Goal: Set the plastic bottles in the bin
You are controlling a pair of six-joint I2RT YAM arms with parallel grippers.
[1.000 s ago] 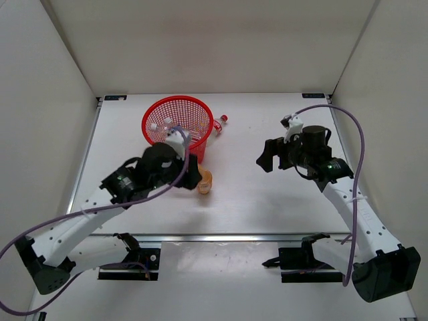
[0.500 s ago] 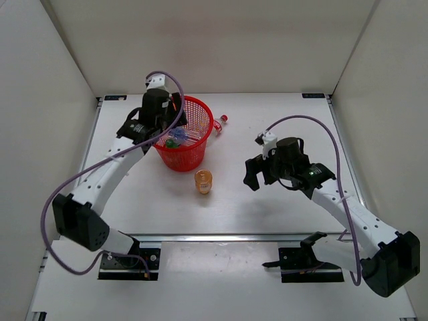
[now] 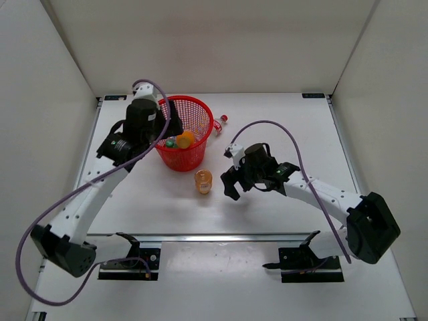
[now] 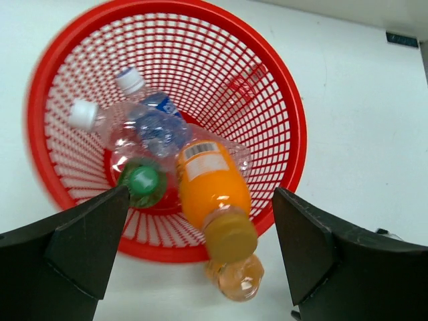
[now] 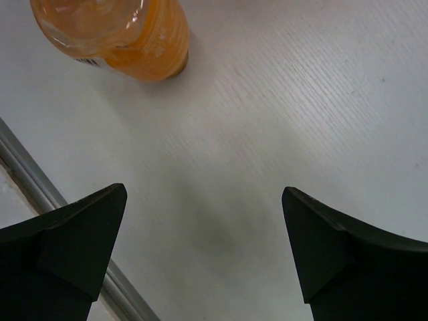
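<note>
Hovering my left hand (image 4: 200,190) right over the bin (image 4: 294,120), fingers spread wide apart and gripping nothing. Down inside the bin there's an orange bottle (image 4: 212,190), label up, cap end pointing at the near rim. Honestly can't tell if it's resting on the pile or not. Next to it, deeper in the bin, is a green bottle (image 4: 142,182), cap facing up at me. Toward the far wall are two clear bottles (image 4: 144,124) with white caps, one with a blue label.

A second orange bottle (image 3: 203,181) stands upright on the surface (image 3: 287,127), just outside the near side of the bin and not touching it. My right hand (image 5: 204,190) is low over bare surface, on the side of that bottle away from the bin. Its fingers are apart too, nothing between them, and they're not touching the bottle.

A red-capped bottle (image 3: 219,122) lies on the surface tucked against the right side of the bin.
</note>
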